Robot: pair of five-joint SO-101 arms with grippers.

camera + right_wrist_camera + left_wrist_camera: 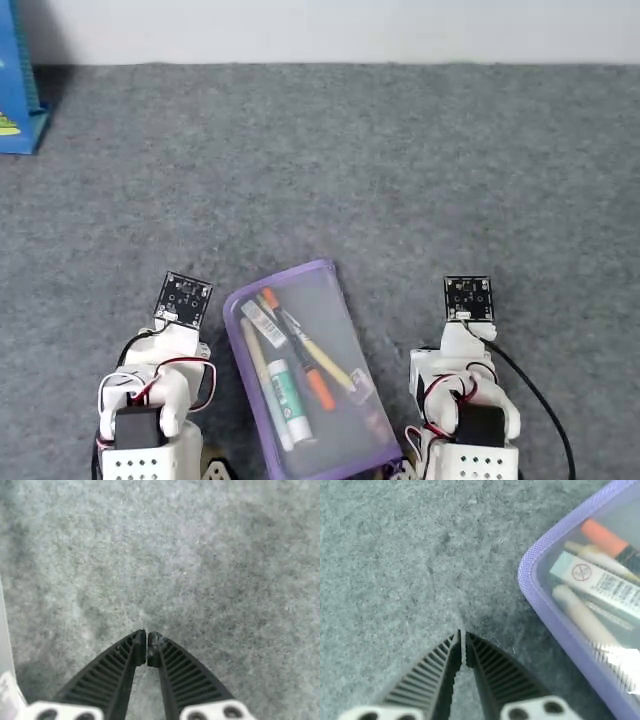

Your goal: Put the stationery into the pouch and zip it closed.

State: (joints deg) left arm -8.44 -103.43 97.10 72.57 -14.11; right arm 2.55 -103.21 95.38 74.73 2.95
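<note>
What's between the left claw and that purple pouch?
Just bare grey mat: the left wrist view shows the left gripper, shut, apart from the pouch's purple corner.

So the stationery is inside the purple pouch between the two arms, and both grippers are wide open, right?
Not quite. The left gripper and right gripper are both shut, holding nothing, as each wrist view shows. The stationery is indeed inside the purple pouch between the two arms.
</note>
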